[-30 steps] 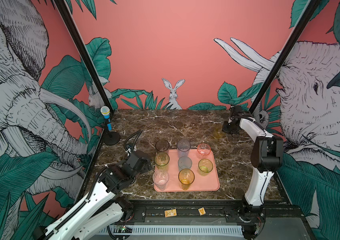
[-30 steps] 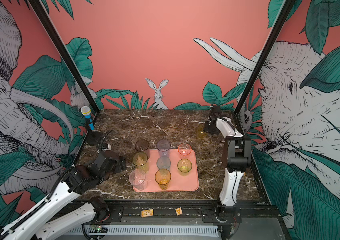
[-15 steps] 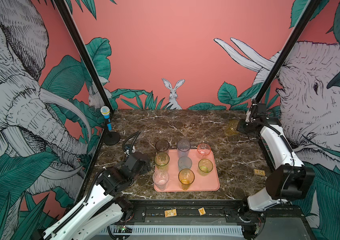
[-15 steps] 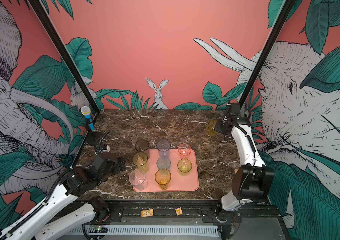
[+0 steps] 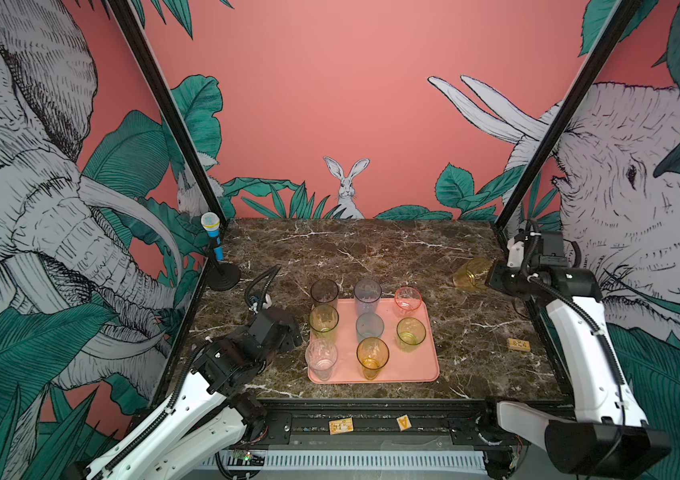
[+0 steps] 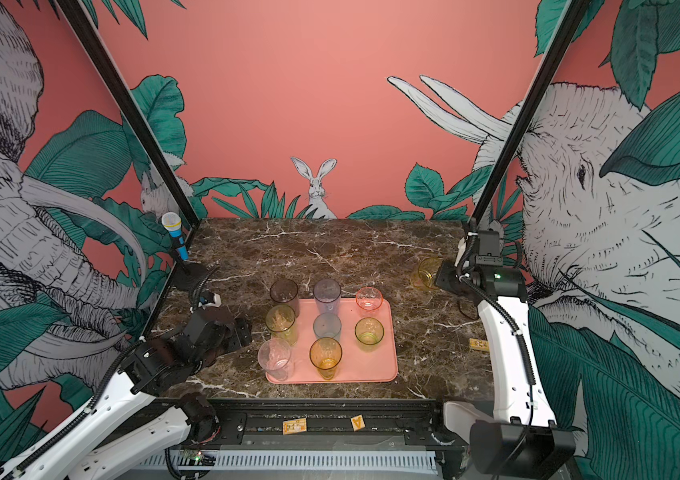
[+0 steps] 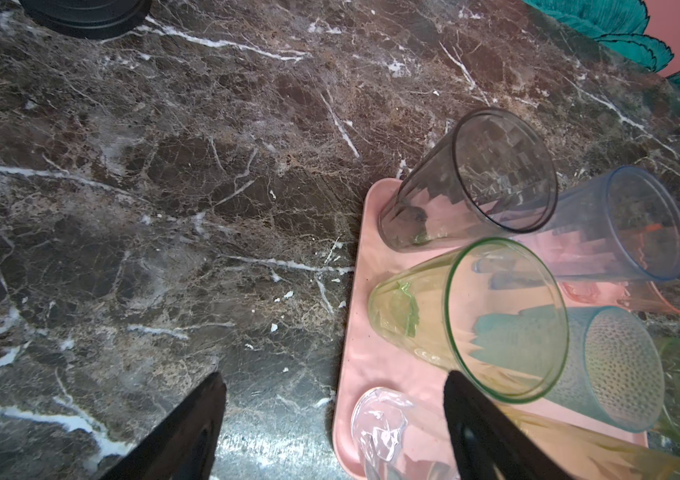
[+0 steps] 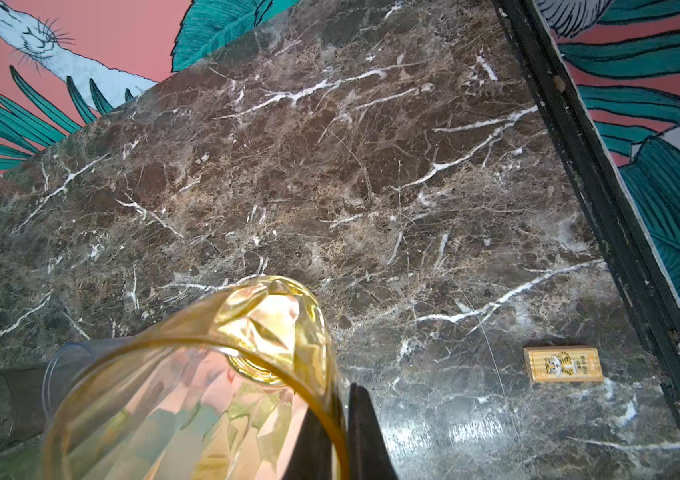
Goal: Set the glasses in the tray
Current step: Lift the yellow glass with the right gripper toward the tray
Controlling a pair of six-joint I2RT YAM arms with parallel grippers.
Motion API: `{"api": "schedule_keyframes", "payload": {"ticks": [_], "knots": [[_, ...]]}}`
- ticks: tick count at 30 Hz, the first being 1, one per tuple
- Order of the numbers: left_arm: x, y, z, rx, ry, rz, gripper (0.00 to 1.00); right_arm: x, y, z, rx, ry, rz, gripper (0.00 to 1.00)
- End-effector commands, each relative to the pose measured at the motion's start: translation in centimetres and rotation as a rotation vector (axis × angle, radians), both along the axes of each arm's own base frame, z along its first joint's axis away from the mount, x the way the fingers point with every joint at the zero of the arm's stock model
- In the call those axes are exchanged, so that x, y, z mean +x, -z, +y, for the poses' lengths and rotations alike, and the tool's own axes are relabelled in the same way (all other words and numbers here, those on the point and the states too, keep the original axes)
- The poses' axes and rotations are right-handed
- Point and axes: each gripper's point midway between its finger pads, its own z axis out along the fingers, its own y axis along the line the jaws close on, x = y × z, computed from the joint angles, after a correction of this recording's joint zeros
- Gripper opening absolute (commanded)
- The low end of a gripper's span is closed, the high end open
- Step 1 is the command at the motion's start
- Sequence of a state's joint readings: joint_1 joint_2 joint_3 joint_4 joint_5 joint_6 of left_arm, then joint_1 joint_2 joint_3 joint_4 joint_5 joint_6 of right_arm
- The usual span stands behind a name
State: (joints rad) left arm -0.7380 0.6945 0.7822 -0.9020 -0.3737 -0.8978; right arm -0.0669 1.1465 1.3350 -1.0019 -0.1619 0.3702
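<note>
The right claw (image 5: pixel 489 280), clamped on the tilted amber glass (image 5: pixel 469 272) rim at mid-right, is facing the tray (image 5: pixel 423 365) lying lower left; the left claw (image 7: pixel 332 378) is gaping.

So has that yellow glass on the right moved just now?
Yes: the amber glass has shifted right, away from the tray, toward the black corner post.

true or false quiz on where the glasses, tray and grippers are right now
1. The right gripper is shut on an amber glass. True.
2. The left gripper holds a clear glass. False: the left gripper is open and empty, beside the tray.
3. Eight glasses stand on the tray. True.
4. The toy microphone lies on the tray. False: the microphone stands upright at the table's far left corner.
</note>
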Motion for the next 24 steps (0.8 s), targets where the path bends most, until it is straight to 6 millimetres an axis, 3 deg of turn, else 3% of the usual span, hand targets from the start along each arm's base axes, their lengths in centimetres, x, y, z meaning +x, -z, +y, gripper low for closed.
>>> {"api": "schedule_keyframes", "payload": {"ticks": [1, 14, 24], "knots": [[0.3, 0.2, -0.4, -0.025, -0.008, -0.001, 0.84, -2.7, 1.6, 0.1, 0.006, 0.003, 0.076, 0.00], [0.1, 0.1, -0.6, -0.044, 0.000, 0.000, 0.84, -9.1, 2.6, 1.4, -0.006, -0.034, 0.126, 0.00], [0.0, 0.1, -0.5, -0.049, 0.001, 0.002, 0.84, -12.5, 5.9, 3.4, -0.046, -0.096, 0.195, 0.00]]}}
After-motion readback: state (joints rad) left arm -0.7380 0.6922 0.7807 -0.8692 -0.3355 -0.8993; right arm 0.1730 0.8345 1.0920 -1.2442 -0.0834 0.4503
